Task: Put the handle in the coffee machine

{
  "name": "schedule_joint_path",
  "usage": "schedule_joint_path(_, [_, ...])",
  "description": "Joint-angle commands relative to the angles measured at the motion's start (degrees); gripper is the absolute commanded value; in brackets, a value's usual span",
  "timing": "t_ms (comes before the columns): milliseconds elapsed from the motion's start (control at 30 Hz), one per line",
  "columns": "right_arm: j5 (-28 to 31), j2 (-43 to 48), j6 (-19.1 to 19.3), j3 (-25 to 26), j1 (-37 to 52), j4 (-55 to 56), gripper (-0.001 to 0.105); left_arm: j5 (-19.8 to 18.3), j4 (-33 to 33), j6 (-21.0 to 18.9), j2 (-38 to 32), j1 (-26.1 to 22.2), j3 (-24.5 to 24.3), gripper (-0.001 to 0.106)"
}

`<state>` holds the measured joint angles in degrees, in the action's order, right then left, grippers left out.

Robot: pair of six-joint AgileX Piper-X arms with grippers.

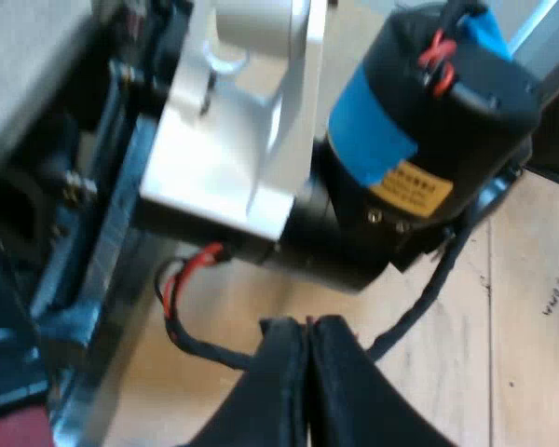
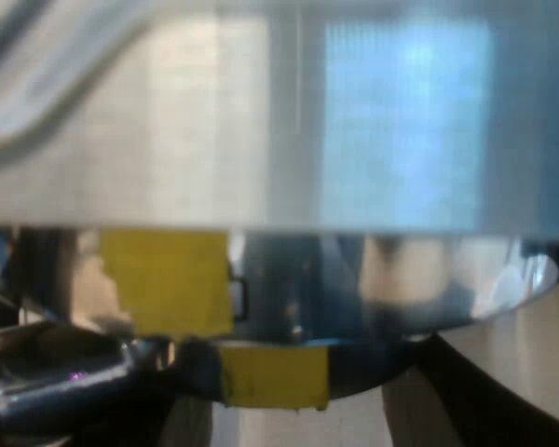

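Observation:
My right gripper is pressed close under the espresso machine's shiny metal front. A dark rounded part with a yellow tape patch sits just below that panel, and a dark, glossy bar runs off from it. I cannot tell whether this is the metal holder and its handle. My left gripper is shut with nothing between its fingers. It hangs over the wooden table, away from the machine.
A black robot joint wrapped in blue tape and a silver metal bracket stand just ahead of the left gripper. A second yellow patch shows below the machine's front.

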<state>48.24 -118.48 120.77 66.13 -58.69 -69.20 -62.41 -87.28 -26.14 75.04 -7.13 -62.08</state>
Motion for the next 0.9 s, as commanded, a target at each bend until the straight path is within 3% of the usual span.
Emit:
schedule_joint_path(33, [-2.23, 1.82, 0.27, 1.64, -0.19, -4.24, 0.046, 1.71, 6.27, -4.77, -0.91, -2.96, -2.91, 0.001])
schedule_joint_path(67, [-2.23, 1.82, 0.27, 1.64, -0.19, -4.24, 0.046, 2.1, 8.33, -5.99, -0.91, -3.63, -2.95, 0.001])
schedule_joint_path(100, [-2.23, 1.82, 0.27, 1.64, -0.19, -4.24, 0.046, 3.33, 13.29, -10.1, -0.91, -5.02, -2.93, 0.001])
schedule_joint_path(200, [-2.23, 1.82, 0.27, 1.64, -0.19, -4.24, 0.046, 7.12, 21.27, -14.8, -0.24, -7.34, -2.93, 0.001])
schedule_joint_path(300, [-2.23, 1.82, 0.27, 1.64, -0.19, -4.24, 0.046, 14.04, 26.21, -17.57, 1.5, -7.16, -2.93, 0.001])
schedule_joint_path(567, [-2.23, 1.82, 0.27, 1.64, -0.19, -4.24, 0.046, 17.84, 22.27, -17.27, 8.56, -3.59, -0.51, 0.001])
schedule_joint_path(900, [-2.23, 1.82, 0.27, 1.64, -0.19, -4.24, 0.046, 16.2, 20.07, -15.82, 6.46, -3.27, 0.03, 0.001])
